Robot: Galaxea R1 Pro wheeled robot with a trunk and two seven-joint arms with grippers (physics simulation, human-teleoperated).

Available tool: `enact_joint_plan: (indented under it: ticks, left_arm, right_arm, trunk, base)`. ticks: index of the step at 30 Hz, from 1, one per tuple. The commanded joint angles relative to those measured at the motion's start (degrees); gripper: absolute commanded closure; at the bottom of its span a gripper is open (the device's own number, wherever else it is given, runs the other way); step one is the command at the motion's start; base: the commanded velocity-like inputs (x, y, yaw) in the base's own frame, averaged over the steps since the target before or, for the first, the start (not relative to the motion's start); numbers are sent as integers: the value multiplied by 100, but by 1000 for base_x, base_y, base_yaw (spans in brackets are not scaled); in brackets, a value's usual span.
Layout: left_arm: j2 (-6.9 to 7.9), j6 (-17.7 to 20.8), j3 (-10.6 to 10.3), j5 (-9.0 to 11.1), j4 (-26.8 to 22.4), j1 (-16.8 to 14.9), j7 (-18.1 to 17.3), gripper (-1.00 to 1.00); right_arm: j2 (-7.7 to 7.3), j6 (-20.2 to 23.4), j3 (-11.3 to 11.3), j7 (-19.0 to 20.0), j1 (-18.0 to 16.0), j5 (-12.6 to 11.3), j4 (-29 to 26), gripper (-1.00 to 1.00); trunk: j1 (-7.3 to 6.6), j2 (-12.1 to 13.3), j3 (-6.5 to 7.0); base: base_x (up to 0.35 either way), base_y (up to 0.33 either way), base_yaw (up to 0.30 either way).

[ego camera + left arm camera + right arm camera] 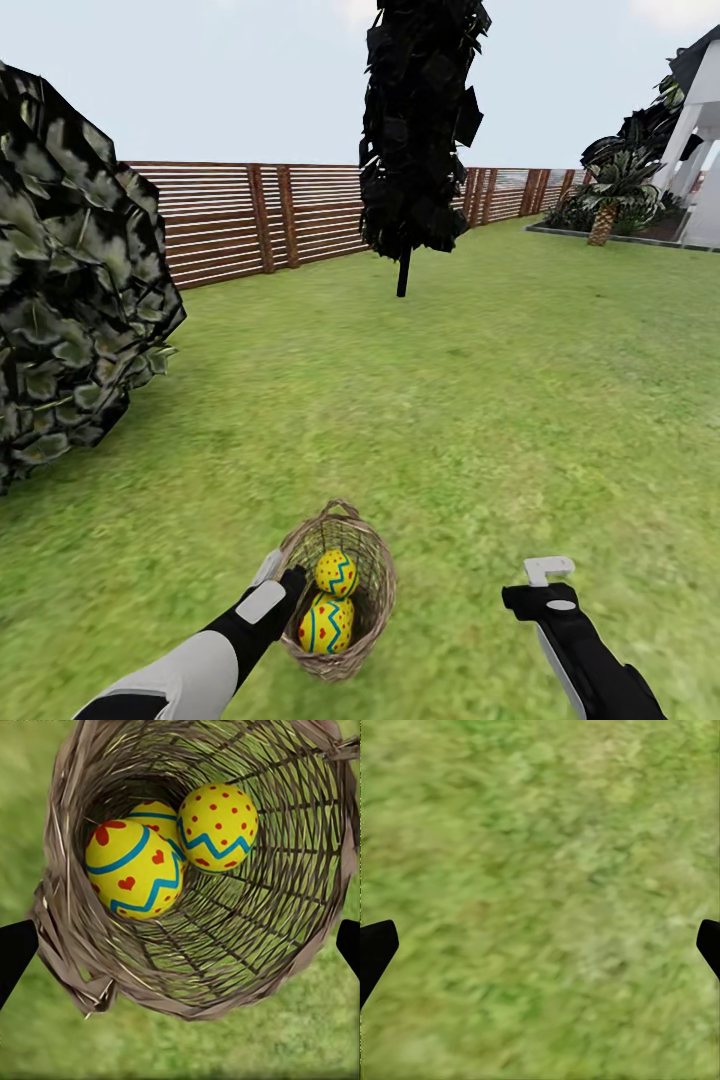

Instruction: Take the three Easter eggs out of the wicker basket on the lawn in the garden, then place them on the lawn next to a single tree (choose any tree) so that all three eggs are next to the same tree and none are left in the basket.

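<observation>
The robot is at the first step — reaching for an egg. The left gripper (280, 578) hangs at the rim of the wicker basket (315, 907), fingers spread wide with the basket mouth between the tips; all three Easter eggs (135, 868) lie beyond them, huddled against the basket's bottom. The right gripper (548, 578) hovers open over bare lawn (540, 870). Next, probably, the left fingers must push deeper — straddling one egg before closing.
</observation>
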Motion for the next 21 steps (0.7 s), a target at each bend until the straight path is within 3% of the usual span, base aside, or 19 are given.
enact_joint_plan:
  ticks: [1,9,12,15,21]
  left_arm:
    - [-2,-15,9,25,-7,-1,22,-100]
    - [22,-83,25,48,-5,77,20,-100]
    - [42,-100,34,209,-4,90,11,-100]
    - [68,-112,36,621,79,114,-298,-100]
    - [77,-122,29,774,376,129,-894,-100]
  right_arm:
    - [0,39,2,8,0,48,-7,-100]
    - [0,30,10,14,-2,53,0,-100]
    - [0,30,19,14,0,54,0,-100]
    - [0,30,22,14,-2,54,0,-100]
    - [0,24,23,14,-2,56,0,-100]
  trunk:
    - [0,-3,-5]
    - [0,-3,-5]
    - [0,-3,-5]
    - [0,-3,-5]
    - [0,-3,-5]
  base:
    - [6,-5,0]
    - [1,-1,0]
    - [0,0,0]
    - [0,0,0]
    - [0,0,0]
